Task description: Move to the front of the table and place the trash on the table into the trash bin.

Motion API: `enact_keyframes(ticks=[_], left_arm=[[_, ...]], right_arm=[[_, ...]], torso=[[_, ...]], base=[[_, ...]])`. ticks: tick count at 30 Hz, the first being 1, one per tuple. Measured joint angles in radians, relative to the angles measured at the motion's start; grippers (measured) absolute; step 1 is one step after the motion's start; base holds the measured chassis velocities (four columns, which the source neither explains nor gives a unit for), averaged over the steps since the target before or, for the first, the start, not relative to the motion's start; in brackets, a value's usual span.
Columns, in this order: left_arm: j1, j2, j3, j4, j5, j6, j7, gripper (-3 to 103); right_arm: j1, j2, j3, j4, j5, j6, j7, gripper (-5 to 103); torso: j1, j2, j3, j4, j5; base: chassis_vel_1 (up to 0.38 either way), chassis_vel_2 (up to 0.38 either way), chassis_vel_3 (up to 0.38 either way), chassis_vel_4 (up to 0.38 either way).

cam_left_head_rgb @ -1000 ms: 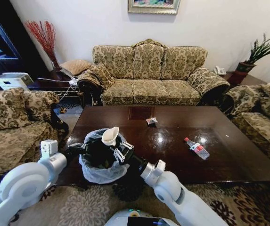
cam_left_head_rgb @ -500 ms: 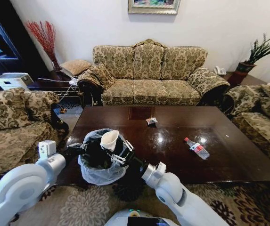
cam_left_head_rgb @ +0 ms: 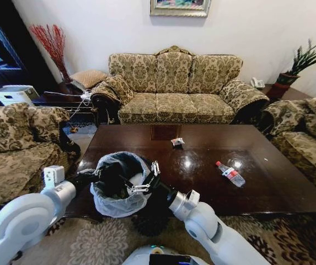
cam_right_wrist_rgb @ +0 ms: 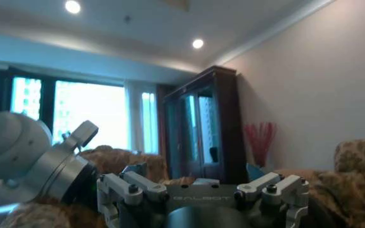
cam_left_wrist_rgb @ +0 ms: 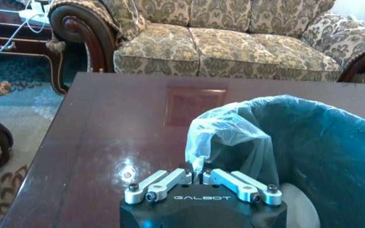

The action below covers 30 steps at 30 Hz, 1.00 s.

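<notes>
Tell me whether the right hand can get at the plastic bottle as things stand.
Probably yes. The right hand is open and empty over the trash bin, and the bottle lies alone on bare table to that arm's side, nothing between; reach itself is unproven.

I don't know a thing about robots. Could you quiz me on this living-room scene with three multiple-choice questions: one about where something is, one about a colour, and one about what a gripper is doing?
1. Where does the plastic bottle lie?
A. on the table
B. on the sofa
C. on the carpet

2. What colour is the bottle's cap?
A. blue
B. red
C. green

3. What is the left gripper doing?
A. hanging open over the floor
B. holding a cushion
C. pinching the bag at the bin's rim

Answers:
1 A: the bottle rests on the table.
2 B: its cap end is red.
3 C: the left gripper is shut on the trash bin liner.
</notes>
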<state>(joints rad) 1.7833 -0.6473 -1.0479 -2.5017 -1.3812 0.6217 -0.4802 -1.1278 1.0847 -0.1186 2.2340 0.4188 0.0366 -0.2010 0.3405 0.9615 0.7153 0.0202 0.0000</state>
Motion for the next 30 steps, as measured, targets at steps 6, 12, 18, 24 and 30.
enact_keyframes(ticks=[6,12,18,24,30], left_arm=[[0.000,-0.021,-0.022,0.001,0.000,0.000,-0.001,3],[-0.006,-0.044,-0.021,0.001,0.003,0.000,-0.001,3],[-0.007,-0.058,-0.017,0.002,0.009,0.000,-0.001,3],[0.000,-0.061,-0.020,0.002,0.009,0.000,0.000,3],[0.000,-0.063,-0.019,0.002,0.009,0.000,0.001,3]], right_arm=[[-0.019,0.006,0.100,-0.013,0.048,0.023,0.170,100],[-0.010,0.003,0.246,-0.153,0.116,-0.083,0.327,100],[0.065,0.043,0.290,-0.436,0.100,-0.037,0.342,100],[0.135,0.106,0.275,-0.587,0.214,-0.084,0.409,100],[0.214,0.182,0.255,-0.679,0.305,-0.124,0.491,100]], torso=[[0.000,0.000,0.000,0.0000,0.0000],[0.000,0.000,0.000,-0.0001,-0.0001],[0.000,0.000,0.000,0.0000,0.0002],[0.000,0.000,0.000,0.0000,-0.0002],[0.001,0.000,0.000,0.0000,-0.0002]], base=[[0.000,0.000,0.000,0.000],[0.000,0.000,0.000,0.000],[0.000,0.000,0.000,0.000],[-0.021,0.019,0.020,-0.031],[-0.066,0.074,0.082,-0.070]])
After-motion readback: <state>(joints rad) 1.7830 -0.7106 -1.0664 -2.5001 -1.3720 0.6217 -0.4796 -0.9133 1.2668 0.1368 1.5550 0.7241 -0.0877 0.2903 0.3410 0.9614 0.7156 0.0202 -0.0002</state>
